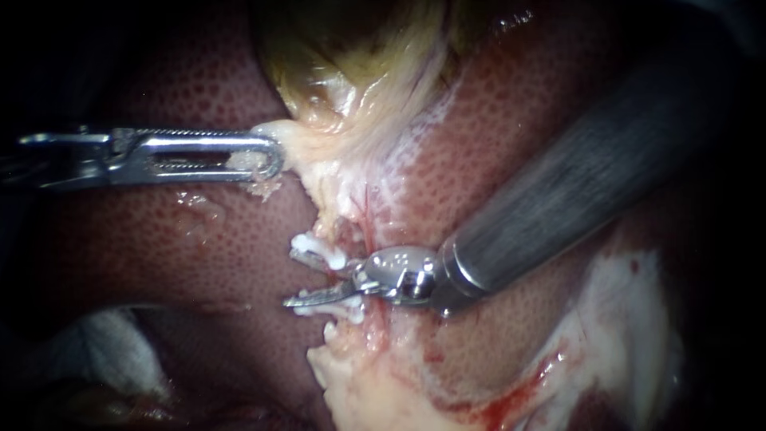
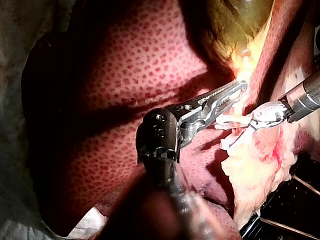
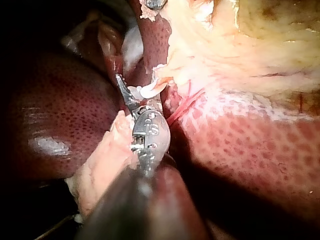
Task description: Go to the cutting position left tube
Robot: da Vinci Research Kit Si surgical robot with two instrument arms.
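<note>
My left instrument (image 1: 275,156): hand clamped on the gallbladder's (image 1: 343,64) pale rim, above the liver (image 1: 159,239). My right instrument (image 1: 307,279): hand open, blades pointing left across the tube (image 1: 361,233). The tube runs up-down mid-view, two white clips (image 1: 319,254) crowding the blades. The right wrist view shows a blade beside one clip.

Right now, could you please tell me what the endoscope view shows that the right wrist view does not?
Endoscope only: my left instrument along its length, jaws shut on pale tissue below the gallbladder. Right wrist only: a glossy dark liver lobe beside my right instrument. Both: that instrument's tip at the white clips.
</note>
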